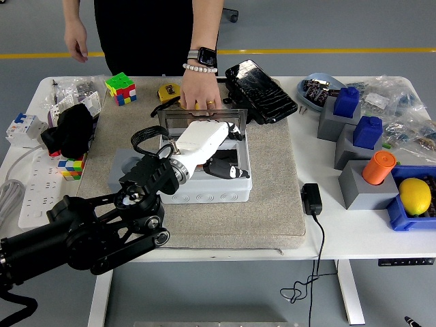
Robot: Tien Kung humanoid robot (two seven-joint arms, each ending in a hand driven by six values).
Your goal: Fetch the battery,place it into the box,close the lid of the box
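The grey box [204, 191] stands on a beige mat in the middle of the table. Its clear lid [201, 117] is up at the back. A person's hand [199, 92] rests on the lid's top edge from the far side. My left hand [219, 165], white-backed, reaches down into the box's open top, and my black arm comes in from the lower left. The orange battery does not show; the hand covers the inside of the box where it was.
A black cracked slab [259, 90] lies right of the lid. Puzzle cubes [120, 88], a black cloth [71, 129] and a power strip [33, 194] are at left. Grey blocks [357, 139], an orange cylinder [378, 167], a lemon [415, 195] and a black adapter [311, 199] are at right.
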